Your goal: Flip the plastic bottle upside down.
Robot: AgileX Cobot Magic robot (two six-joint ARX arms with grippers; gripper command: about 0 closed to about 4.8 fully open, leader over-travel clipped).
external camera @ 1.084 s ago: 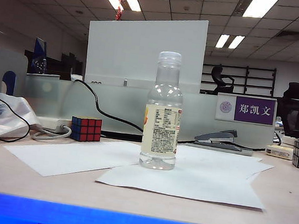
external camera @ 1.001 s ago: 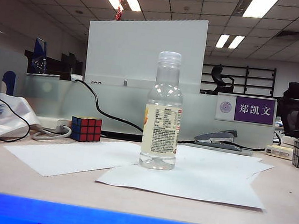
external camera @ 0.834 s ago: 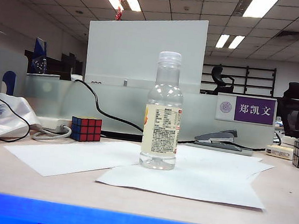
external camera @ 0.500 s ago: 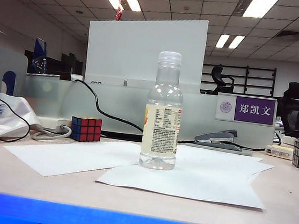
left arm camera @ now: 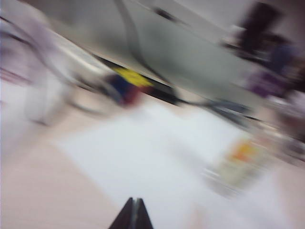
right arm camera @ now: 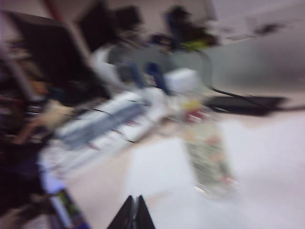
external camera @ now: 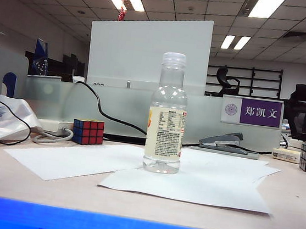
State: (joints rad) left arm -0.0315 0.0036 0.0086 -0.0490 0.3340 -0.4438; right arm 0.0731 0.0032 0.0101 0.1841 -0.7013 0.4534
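Office ceiling lights are glaring overhead and the pale beige desk is sitting in front of a grey partition, so that's the setting I'm working in. Honestly, nothing of the flip is done yet. The small clear plastic bottle with the whitish cap and cream printed label is standing upright, cap on top, on the overlapping white paper sheets around the middle of the desk, nearer the front edge than the back. It's showing up as a blurry smear in both my wrist views too.

My left gripper is hanging above the desk well short of the bottle, fingers pressed together into a dark point, holding nothing. My right gripper is doing the same thing: jaws closed tight, empty, looking at the bottle from a distance. Neither one is visible in the exterior view, so I'm guessing both are sitting back past the front edge.

So what's left is basically everything: opening up, reaching in, grabbing the bottle, turning it over, and setting it down on its cap. The colourful Rubik's cube is sitting toward the back left, well apart from the bottle, so I'm not expecting it to get in the way.
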